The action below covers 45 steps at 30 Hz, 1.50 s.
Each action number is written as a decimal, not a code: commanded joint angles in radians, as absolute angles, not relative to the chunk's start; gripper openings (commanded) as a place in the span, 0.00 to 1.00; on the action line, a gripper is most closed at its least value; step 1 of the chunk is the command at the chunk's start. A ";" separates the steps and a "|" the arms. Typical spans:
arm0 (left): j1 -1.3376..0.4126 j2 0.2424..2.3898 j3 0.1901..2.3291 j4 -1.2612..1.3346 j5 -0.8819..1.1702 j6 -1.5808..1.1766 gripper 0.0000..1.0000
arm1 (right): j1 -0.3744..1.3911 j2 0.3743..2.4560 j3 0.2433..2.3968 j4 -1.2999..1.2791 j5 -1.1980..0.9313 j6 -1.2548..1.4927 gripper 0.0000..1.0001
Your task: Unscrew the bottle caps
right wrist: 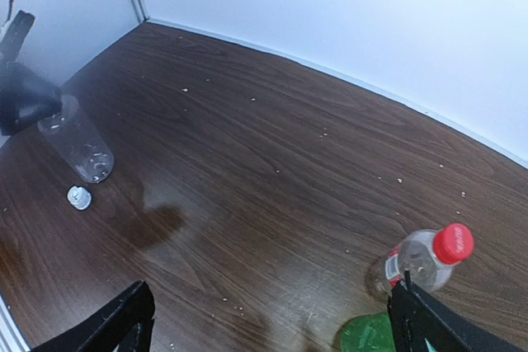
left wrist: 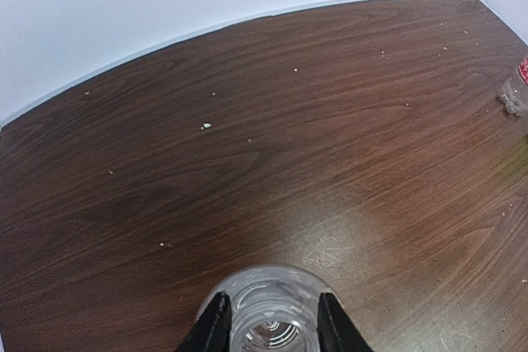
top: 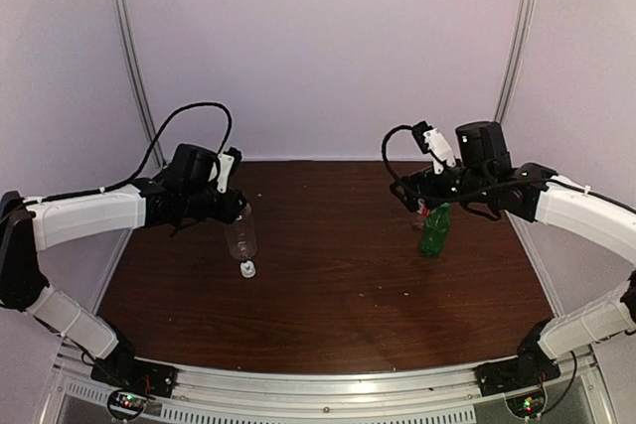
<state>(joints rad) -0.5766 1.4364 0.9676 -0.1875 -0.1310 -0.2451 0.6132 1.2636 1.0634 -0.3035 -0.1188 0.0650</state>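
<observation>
Left claw (left wrist: 269, 319) grips clear bottle (top: 241, 235). Right claw (right wrist: 272, 311) fully open, empty; green bottle (top: 434, 232) just below, off-centre: descent could topple it.

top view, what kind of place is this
Probably a robot test booth: plain white walls close round a wood-grain table, with left arm and right arm bolted to a metal rail at its near edge.

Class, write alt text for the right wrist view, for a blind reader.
The left gripper holds a clear bottle tilted at far left, a loose white cap on the dark wooden table beside it. Nearer, beside one of the right gripper's open fingers, are a small red-capped bottle and a green bottle.
</observation>
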 commanded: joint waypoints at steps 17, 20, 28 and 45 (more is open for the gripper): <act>-0.568 1.367 0.916 -0.114 -0.153 -0.241 0.55 | 0.443 1.174 1.066 -0.488 -0.005 0.105 1.00; -0.568 1.343 0.919 -0.115 -0.167 -0.241 0.61 | 0.421 1.190 1.065 -0.505 -0.005 0.106 1.00; -0.568 1.236 0.910 -0.102 -0.195 -0.297 0.94 | 0.374 1.259 1.057 -0.523 -0.059 0.110 0.94; -0.568 1.005 0.763 0.025 -0.116 -0.389 0.98 | 0.348 1.375 1.064 -0.495 -0.129 0.119 0.60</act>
<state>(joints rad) -0.5747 1.0283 0.7582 -0.0269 -0.1635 -0.3645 0.3569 1.3548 1.0611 -0.5053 -0.1104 0.1154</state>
